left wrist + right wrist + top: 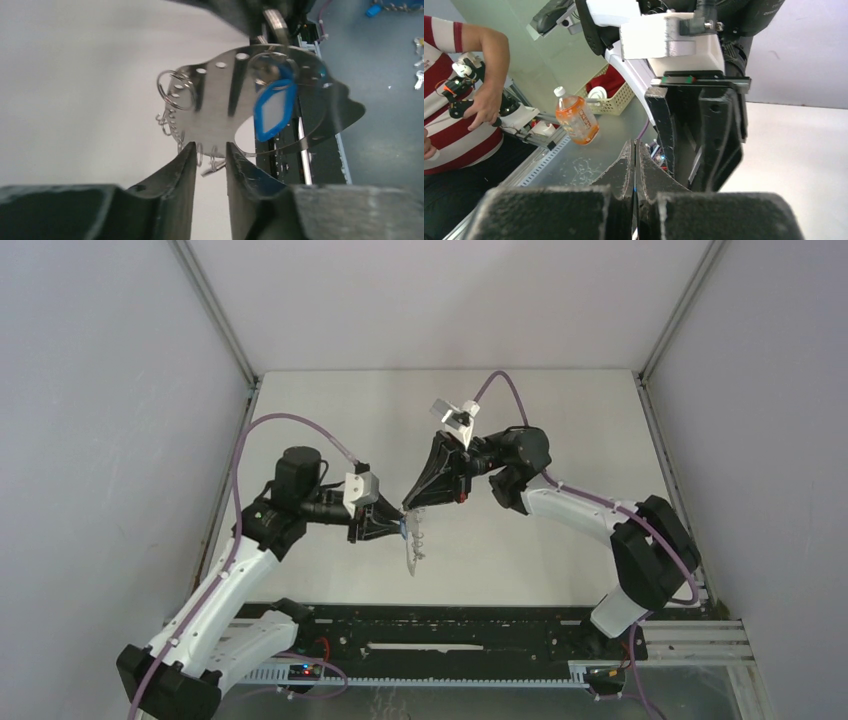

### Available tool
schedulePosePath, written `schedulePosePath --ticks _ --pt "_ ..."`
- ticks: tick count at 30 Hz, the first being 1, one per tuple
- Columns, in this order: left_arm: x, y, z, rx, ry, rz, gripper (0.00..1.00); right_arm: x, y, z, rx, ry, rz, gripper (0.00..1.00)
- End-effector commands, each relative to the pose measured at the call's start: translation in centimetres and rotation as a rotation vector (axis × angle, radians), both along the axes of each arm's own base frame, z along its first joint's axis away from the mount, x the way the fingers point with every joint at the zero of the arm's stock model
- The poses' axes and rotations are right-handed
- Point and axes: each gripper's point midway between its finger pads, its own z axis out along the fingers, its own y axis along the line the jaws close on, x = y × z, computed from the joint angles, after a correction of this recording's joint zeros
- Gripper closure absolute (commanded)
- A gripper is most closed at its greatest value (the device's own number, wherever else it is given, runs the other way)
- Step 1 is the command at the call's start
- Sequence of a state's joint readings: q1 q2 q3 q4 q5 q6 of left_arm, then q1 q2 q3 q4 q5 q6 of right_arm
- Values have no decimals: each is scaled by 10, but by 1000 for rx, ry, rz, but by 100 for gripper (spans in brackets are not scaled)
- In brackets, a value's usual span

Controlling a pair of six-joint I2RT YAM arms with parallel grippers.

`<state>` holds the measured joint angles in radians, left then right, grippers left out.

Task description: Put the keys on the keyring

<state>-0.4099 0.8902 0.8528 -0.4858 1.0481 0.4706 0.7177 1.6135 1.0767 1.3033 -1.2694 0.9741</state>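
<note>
Frankly, my right claw (635, 150) is pinched shut, holding the keyring (220, 100) aloft over the table (330, 420); my left claw (209, 151) stands slightly open astride its small rings (214, 162). Closing askew could twist the keyring loose (that pinch looks slight). Around the blurred blue tag (272, 107) I can make out no keys.

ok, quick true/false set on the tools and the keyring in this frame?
1. The right tool is shut on the keyring. True.
2. The left tool is clamped fully shut. False: its fingers stand apart, with the keyring's small rings between them.
3. A blue tag hangs from a ring on the keyring. True.
4. Nobody shows in the right wrist view. False: a person in a red and white striped shirt is at its left edge.
</note>
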Motion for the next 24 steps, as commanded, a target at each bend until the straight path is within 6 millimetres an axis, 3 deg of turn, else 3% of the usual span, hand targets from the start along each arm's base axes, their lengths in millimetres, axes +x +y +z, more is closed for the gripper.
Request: schedulePosePath --ticks 1,2,4,5,6,7,11,15,19,24 --pt "-23 -2 24 -61 -11 -109 78 1 -4 23 21 -76 -35 100" --pt "-23 -2 25 -61 -14 -113 81 4 -1 21 5 -81 -48 100" --pt "-24 -2 27 -61 -2 -120 77 7 3 16 -30 -86 -65 100" --pt "-23 -3 28 -59 2 -117 69 7 5 13 -55 -77 -67 100" --pt "-21 -2 27 -52 8 -102 47 6 6 12 -61 -80 -69 100" --pt "-19 -2 26 -44 5 -87 38 7 6 13 -64 -84 -72 100" --pt "-16 4 15 -5 -34 -57 15 7 7 13 -67 -95 -93 100" --pt "-3 4 13 -20 -50 19 11 -4 9 18 -57 -108 -44 100" --pt "-8 -3 23 -78 -25 -24 1 -18 13 22 -43 -116 40 100" --pt "-9 -5 19 -76 -5 -36 0 -30 15 28 -20 -118 107 100"
